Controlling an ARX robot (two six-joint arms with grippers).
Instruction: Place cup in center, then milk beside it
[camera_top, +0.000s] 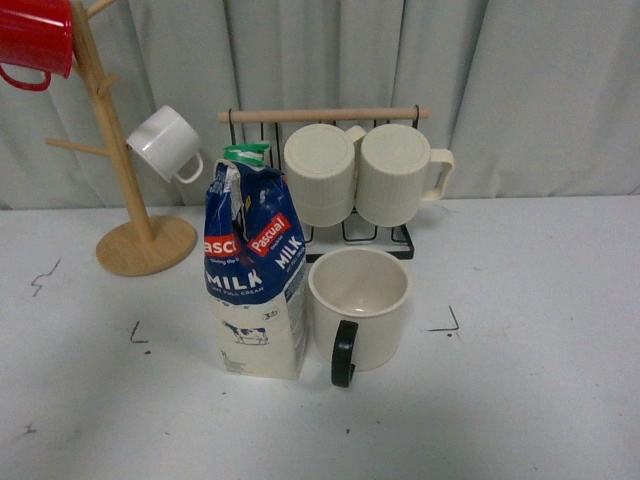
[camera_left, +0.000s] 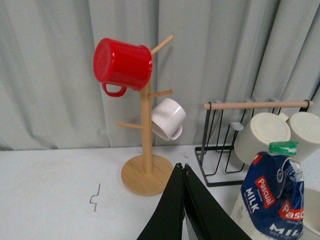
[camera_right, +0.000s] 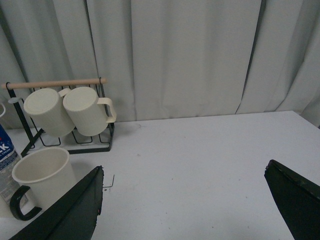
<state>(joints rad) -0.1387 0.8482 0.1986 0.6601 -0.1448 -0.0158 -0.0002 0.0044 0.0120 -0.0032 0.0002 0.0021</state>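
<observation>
The cup (camera_top: 358, 305), a wide cream mug with a dark handle turned toward me, stands upright in the middle of the table. The milk (camera_top: 255, 272), a blue and cream carton with a green cap, stands upright touching or nearly touching the cup's left side. Neither arm shows in the front view. My left gripper (camera_left: 182, 167) is shut and empty, above the table left of the milk (camera_left: 272, 200). My right gripper (camera_right: 184, 172) is open and empty, over bare table to the right of the cup (camera_right: 42, 176).
A wire rack with a wooden bar (camera_top: 325, 115) holds two ribbed cream mugs (camera_top: 320, 173) just behind the cup. A wooden mug tree (camera_top: 135, 215) at back left carries a red mug (camera_top: 35, 40) and a small white cup (camera_top: 167, 143). Grey curtain behind.
</observation>
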